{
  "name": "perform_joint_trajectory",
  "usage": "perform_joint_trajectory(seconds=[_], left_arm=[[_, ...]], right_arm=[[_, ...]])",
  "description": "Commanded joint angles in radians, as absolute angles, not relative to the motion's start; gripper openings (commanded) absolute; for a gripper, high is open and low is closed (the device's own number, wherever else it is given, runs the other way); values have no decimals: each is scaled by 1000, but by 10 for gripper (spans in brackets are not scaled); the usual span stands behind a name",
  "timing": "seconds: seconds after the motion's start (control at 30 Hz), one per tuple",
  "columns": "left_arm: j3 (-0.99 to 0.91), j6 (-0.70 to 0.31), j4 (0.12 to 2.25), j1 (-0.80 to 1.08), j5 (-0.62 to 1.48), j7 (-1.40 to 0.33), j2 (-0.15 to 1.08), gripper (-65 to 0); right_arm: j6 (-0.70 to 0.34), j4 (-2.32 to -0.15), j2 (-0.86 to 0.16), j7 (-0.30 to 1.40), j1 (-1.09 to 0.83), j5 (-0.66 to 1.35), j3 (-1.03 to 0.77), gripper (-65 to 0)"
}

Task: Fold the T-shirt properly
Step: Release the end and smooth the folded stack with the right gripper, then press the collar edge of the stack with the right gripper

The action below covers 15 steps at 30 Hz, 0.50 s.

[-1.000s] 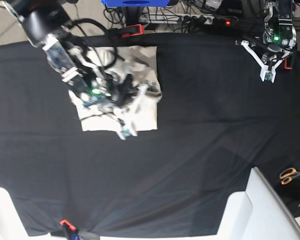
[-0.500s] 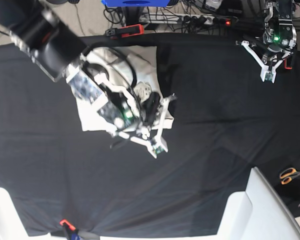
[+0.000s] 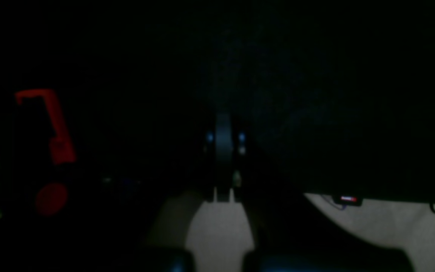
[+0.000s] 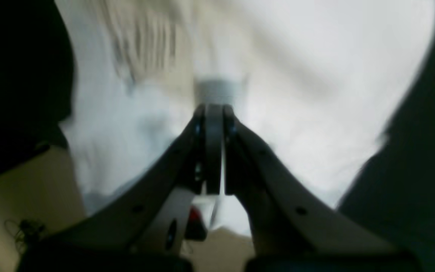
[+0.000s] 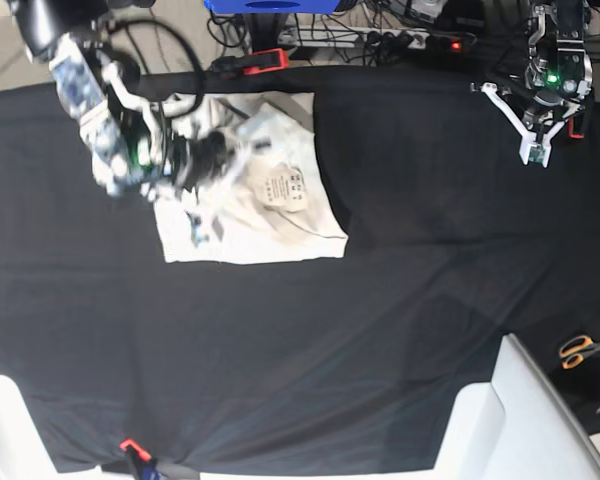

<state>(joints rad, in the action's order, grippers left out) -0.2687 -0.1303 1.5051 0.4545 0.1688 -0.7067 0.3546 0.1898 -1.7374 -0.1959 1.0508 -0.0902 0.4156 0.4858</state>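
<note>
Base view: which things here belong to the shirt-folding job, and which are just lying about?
Part of the job:
- T-shirt, folded into a rough rectangle on the black table cloth
- right gripper, over the shirt
- left gripper, parked at the far corner

Lying about:
- scissors
- red clamp
- power strip

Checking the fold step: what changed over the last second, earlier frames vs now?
The right gripper swung out past the T-shirt's lower right corner, then came back over its left part; jaws shut in the wrist view, apparently empty. The shirt's lower right corner now reaches further right, and a printed label faces up. Unchanged: left gripper parked shut at the far corner, scissors, black cloth.
</note>
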Motion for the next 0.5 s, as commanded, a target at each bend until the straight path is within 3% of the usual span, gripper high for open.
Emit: perform_joint_trajectory(seconds=[0.0,0.47], left_arm=[[-277,-124,1521,453,166,-699,371,-650],[-275,-124,1520,437,166,-699,372,-650]], right_arm=[[186,-1759,-203,1003,-93,421,479,-648],[186,-1721,-194,963,-226,423,539,-648]])
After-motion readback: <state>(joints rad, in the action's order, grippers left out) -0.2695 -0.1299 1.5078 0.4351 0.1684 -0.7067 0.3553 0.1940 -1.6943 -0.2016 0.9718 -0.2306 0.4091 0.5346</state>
